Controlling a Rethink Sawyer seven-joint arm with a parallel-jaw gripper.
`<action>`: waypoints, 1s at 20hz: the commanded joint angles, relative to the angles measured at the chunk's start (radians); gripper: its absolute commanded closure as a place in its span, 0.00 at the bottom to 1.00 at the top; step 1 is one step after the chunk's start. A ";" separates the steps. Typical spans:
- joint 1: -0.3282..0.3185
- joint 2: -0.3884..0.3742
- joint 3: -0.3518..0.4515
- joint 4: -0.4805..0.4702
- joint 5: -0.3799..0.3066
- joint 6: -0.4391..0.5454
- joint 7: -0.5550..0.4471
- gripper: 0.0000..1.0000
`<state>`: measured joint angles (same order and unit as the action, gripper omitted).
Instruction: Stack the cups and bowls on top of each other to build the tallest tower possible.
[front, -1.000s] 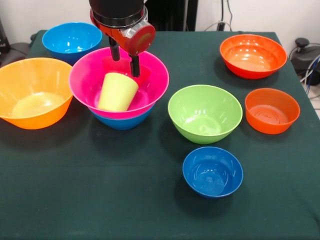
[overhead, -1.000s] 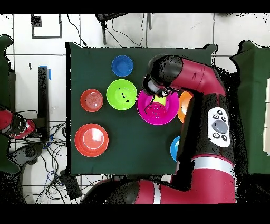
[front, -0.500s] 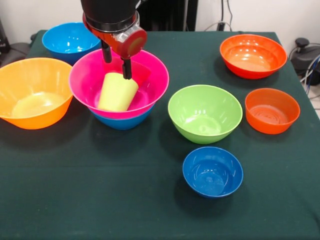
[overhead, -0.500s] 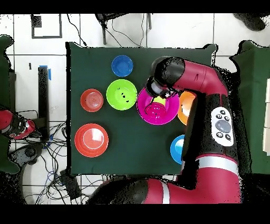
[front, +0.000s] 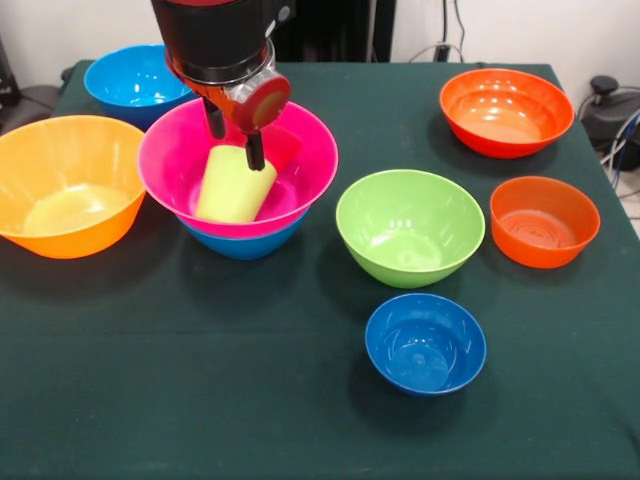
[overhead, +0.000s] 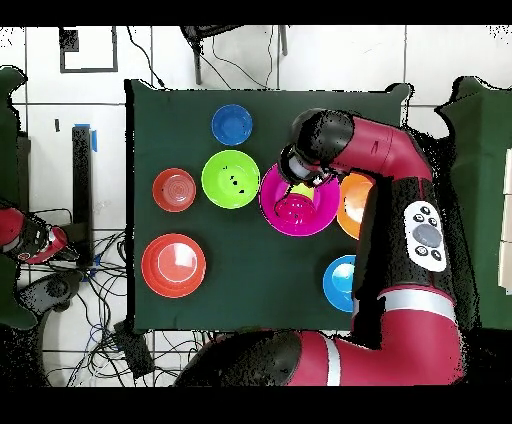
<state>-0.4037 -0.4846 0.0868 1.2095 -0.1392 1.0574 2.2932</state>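
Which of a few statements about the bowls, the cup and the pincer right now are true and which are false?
1. The lime cup lies inside the pink bowl. True.
2. The pink bowl sits on a blue bowl. True.
3. The green bowl is stacked on the pink bowl. False: it stands alone on the table.
4. The pincer hangs over the small blue bowl. False: it is over the pink bowl, at the cup.

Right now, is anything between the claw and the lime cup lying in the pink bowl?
Nothing visible blocks it. The claw hangs open inside the pink bowl, its fingers at the upper end of the lime cup, which lies tilted. A small crimson bowl sits behind the cup, off the approach path.
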 joint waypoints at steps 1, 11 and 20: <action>-0.023 0.054 0.128 0.045 -0.085 0.026 -0.322 0.00; -0.039 0.087 0.152 0.026 -0.103 0.053 -0.312 0.00; -0.044 0.117 0.159 0.007 -0.105 0.135 -0.285 0.00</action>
<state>-0.4355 -0.4275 0.1560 1.2091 -0.1718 1.0860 2.2906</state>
